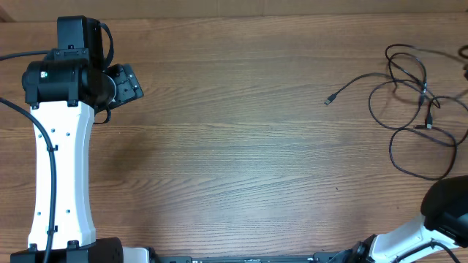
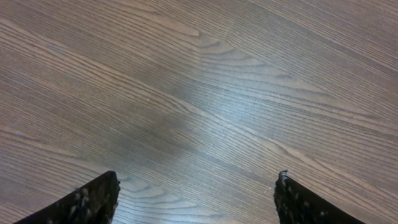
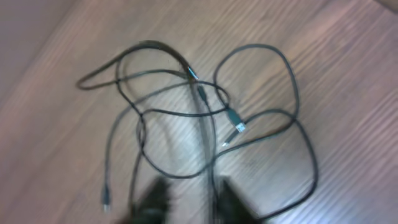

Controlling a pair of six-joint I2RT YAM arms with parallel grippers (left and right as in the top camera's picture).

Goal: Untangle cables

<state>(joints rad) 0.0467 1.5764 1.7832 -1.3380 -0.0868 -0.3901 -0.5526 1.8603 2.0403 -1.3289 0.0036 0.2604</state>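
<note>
The right gripper [image 3: 193, 202] is showing nearest in its own wrist view as two blurred dark fingers, a narrow gap apart and letting go of a cable. Just beyond it the cables [image 3: 205, 118] are lying in a loose, overlapping heap at the table's [image 1: 241, 161] two o'clock corner. They are probably light, limp and slippery, so pinching beside a plug [image 3: 236, 124] looks best. The overhead view is showing one stray end [image 1: 330, 99] reaching toward nine o'clock. Farthest off, at ten o'clock, the left gripper [image 2: 197, 183] is gaping wide over wood.
</note>
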